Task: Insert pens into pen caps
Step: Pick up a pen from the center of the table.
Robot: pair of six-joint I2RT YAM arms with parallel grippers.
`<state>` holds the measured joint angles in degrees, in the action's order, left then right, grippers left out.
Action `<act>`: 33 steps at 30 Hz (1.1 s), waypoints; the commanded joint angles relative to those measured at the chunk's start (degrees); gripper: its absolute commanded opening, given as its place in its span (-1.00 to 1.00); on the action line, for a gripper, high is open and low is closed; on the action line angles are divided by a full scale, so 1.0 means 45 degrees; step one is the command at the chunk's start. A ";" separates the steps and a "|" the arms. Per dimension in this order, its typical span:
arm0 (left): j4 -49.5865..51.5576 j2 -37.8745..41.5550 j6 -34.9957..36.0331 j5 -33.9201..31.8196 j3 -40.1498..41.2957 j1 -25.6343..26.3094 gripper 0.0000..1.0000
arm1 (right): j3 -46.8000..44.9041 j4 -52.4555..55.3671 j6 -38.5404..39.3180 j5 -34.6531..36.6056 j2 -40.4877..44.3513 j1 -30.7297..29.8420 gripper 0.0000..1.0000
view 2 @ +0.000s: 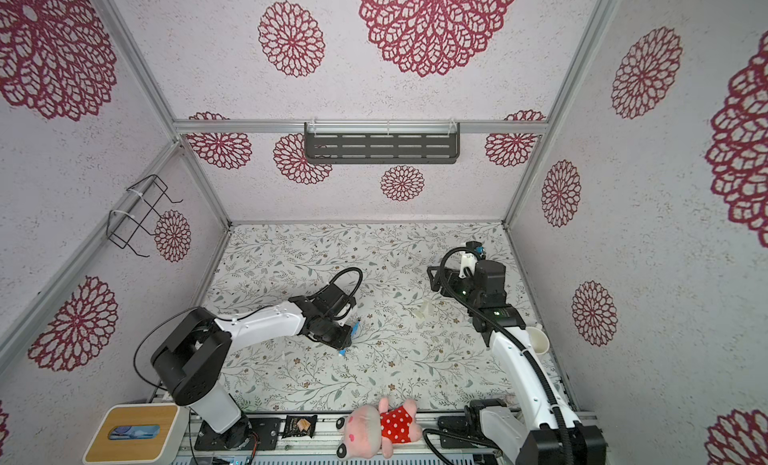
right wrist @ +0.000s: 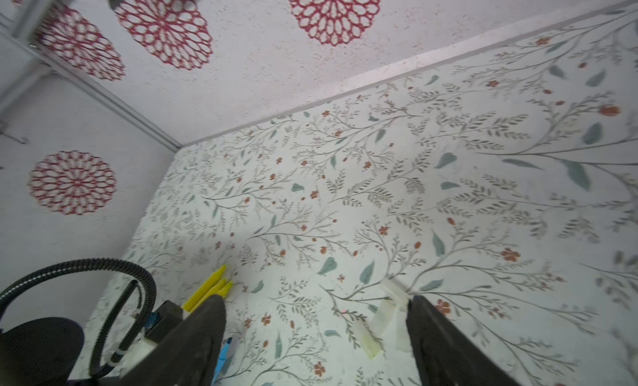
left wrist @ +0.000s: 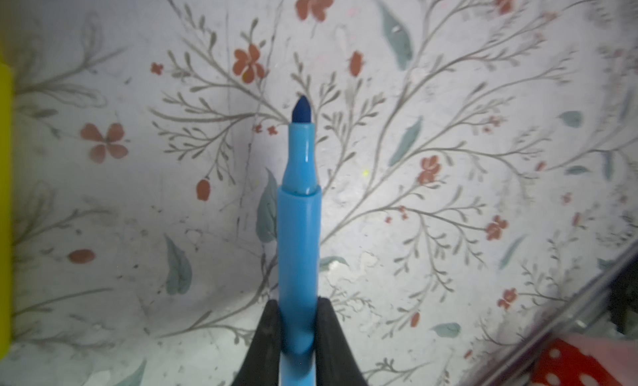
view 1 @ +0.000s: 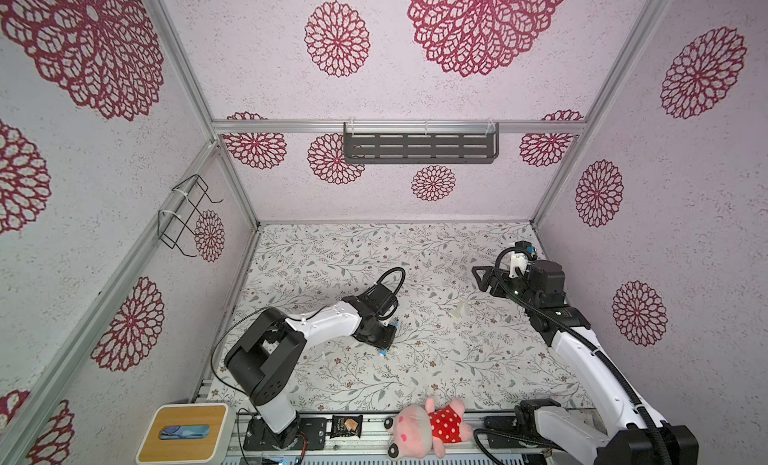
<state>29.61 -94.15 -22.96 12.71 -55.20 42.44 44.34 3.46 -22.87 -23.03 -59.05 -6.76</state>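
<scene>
Worktop (view 1: pixel 415 255): flat, with a floral-print cover running wall to wall. On it:
- a loose cluster of translucent pen caps (view 1: pixel 459 308) right of centre, some touching
- three yellow pens (right wrist: pixel 207 286) side by side, tips the same way, well apart from the caps
- a white cup (view 2: pixel 538 338) near the right edge

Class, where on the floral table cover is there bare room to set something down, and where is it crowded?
Free: the far strip of the table cover along the back wall, and the near middle between left gripper and plush toy. Crowded: around the pen caps beside the right arm, and the blue pen.
</scene>
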 commanded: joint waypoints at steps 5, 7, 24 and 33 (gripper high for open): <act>-0.3163 0.2890 -0.0882 0.1884 0.0714 -0.0824 -1.00 | -0.0215 -0.2474 -0.0445 -0.4041 0.0569 -0.0116 0.80; -0.3864 0.3465 -0.1236 0.2330 0.0893 -0.1114 -1.00 | -0.0208 -0.2631 -0.0380 -0.4892 0.0622 -0.0279 0.81; -0.6690 0.4276 -0.2763 0.3895 0.0881 -0.1307 -1.00 | 0.0919 -0.2304 0.0767 -0.5935 -0.1496 -0.3496 0.75; -0.6855 0.4362 -0.2847 0.3792 0.0885 -0.0977 -1.00 | 0.1206 -0.3829 -0.0250 -0.5780 -0.2531 -0.4323 0.57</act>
<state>0.73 -75.70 -35.22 29.12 -51.03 37.47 47.64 -8.01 -21.74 -49.10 -70.32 -25.43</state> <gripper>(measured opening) 0.171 0.788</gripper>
